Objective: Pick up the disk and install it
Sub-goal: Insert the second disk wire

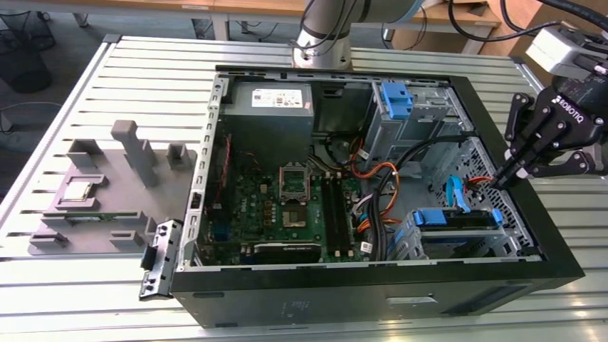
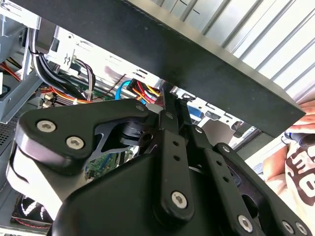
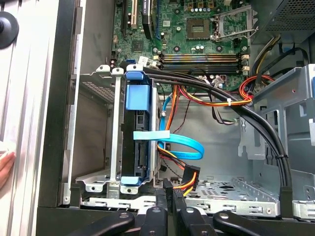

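Judged at risk inside the right-hand end of the computer case [image 1: 380, 285]: snagging of the blue data cable [image 3: 183, 145] and the orange and black wiring just beside the drive cage [image 3: 114, 147], given the gripper [image 1: 500, 178] poised at the case rim above them. Found the gripper nearly closed, fingertips slightly apart, most likely grasping something thin. Also flagged a person's hand [image 3: 4, 166] just outside the case wall; possible contact with the arm, by this inspector's judgement.

Containers, left to right in the exterior view:
- Logged a grey fixture tray [image 1: 133, 203] outside the case's left wall, carrying a small grey chip [image 1: 80, 191].
- Recorded the motherboard [image 1: 285, 206] in the middle of the case.
- Recorded a bare blue bracket [image 1: 394, 96] in the case's far bay.
- Found the disk [image 1: 456, 218] seated in the drive cage at the case's near right corner, near the gripper but apart from it.
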You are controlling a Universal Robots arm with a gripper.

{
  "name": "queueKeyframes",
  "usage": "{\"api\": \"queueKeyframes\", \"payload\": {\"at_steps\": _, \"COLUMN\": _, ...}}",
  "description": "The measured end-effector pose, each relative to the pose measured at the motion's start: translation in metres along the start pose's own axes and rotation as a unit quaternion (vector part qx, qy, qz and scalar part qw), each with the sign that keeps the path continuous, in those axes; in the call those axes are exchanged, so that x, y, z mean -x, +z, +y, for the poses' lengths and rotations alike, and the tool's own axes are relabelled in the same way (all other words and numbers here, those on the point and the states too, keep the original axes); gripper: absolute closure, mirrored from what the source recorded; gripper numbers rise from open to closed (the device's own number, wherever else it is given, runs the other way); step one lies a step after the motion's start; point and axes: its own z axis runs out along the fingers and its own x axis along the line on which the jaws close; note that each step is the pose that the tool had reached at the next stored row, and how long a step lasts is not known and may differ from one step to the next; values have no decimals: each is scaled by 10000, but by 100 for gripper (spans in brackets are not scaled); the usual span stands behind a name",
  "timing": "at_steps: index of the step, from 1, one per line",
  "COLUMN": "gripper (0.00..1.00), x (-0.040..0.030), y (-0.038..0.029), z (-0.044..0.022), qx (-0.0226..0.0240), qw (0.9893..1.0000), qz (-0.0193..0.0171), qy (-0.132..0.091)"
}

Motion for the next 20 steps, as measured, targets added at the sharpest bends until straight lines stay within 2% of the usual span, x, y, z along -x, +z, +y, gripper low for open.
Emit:
{"api": "queueKeyframes", "payload": {"at_steps": 5, "gripper": 83, "x": 1, "y": 2, "z": 11, "qx": -4, "qw": 10000, "qz": 0, "qy": 0}}
{"api": "queueKeyframes", "payload": {"at_steps": 9, "gripper": 83, "x": 0, "y": 15, "z": 100, "qx": -55, "qw": 10000, "qz": 0, "qy": 5}}
{"api": "queueKeyframes", "payload": {"at_steps": 12, "gripper": 83, "x": 0, "y": 28, "z": 187, "qx": -108, "qw": 9999, "qz": 0, "qy": 10}}
{"api": "queueKeyframes", "payload": {"at_steps": 14, "gripper": 83, "x": -1, "y": 36, "z": 244, "qx": -169, "qw": 9999, "qz": 0, "qy": 15}}
{"api": "queueKeyframes", "payload": {"at_steps": 17, "gripper": 83, "x": -5, "y": 44, "z": 298, "qx": -248, "qw": 9997, "qz": 0, "qy": 22}}
{"api": "queueKeyframes", "payload": {"at_steps": 20, "gripper": 83, "x": -24, "y": 52, "z": 339, "qx": -306, "qw": 9995, "qz": 0, "qy": 21}}
